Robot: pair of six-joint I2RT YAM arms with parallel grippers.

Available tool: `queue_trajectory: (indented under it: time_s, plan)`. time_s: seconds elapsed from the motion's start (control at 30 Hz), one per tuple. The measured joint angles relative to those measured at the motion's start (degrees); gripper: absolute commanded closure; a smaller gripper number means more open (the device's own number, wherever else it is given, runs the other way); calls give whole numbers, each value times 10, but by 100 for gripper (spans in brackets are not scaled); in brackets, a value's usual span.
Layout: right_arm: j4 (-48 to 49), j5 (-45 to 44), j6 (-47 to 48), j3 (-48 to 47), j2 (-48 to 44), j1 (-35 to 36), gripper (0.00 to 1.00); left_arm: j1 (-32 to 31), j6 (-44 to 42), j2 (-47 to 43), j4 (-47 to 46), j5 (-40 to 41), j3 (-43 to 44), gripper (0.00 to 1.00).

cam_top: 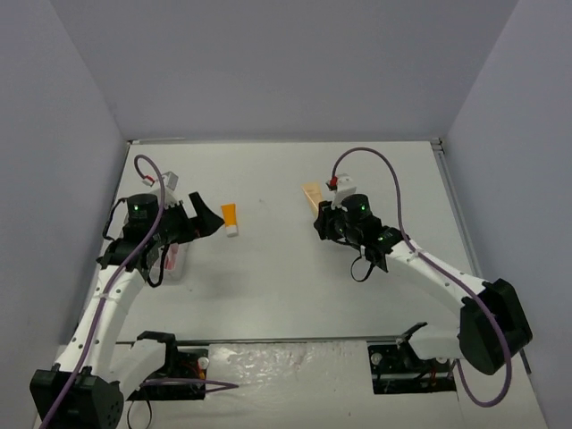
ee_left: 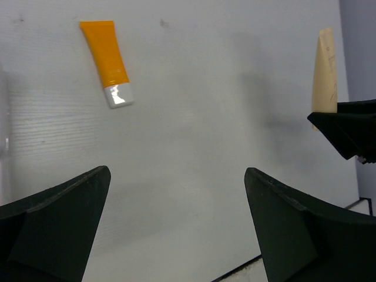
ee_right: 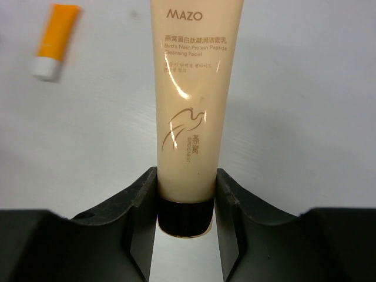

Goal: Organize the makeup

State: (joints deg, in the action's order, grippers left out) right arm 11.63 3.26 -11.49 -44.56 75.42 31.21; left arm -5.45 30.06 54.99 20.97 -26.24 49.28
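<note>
Right gripper (ee_right: 187,191) is clamping the beige tube (ee_right: 191,88) just above its dark cap, right of the orange tube (ee_left: 106,56); it is looking light, soft and slick, so holding near the stiffer cap is suiting it. Left gripper (ee_left: 176,229) is hanging wide apart

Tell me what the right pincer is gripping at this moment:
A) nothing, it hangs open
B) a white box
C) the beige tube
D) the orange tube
C: in the right wrist view the right pincer presses both sides of the beige tube just above its dark cap, while the orange tube lies free on the table.
</note>
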Motion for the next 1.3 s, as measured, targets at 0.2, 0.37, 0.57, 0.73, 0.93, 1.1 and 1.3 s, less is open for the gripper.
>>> queue_trajectory:
  time_s: [0.2, 0.37, 0.57, 0.73, 0.93, 1.1, 1.3]
  plan:
    - [86, 29, 4, 13, -90, 130, 91, -44, 67, -28, -26, -32, 32, 3]
    - [119, 34, 20, 13, -92, 207, 91, -94, 110, -48, -53, -33, 60, 3]
    - [128, 30, 37, 13, -76, 258, 91, -142, 126, -45, -51, -13, 101, 8]
    - [131, 24, 50, 13, -74, 270, 91, -165, 126, -32, -31, 9, 126, 18]
    - [136, 16, 60, 13, -74, 270, 91, -194, 121, -1, 18, 42, 134, 27]
    - [137, 14, 65, 13, -74, 270, 91, -206, 118, 24, 38, 58, 134, 44]
    - [143, 14, 70, 13, -74, 270, 91, -228, 115, 35, 38, 64, 135, 74]
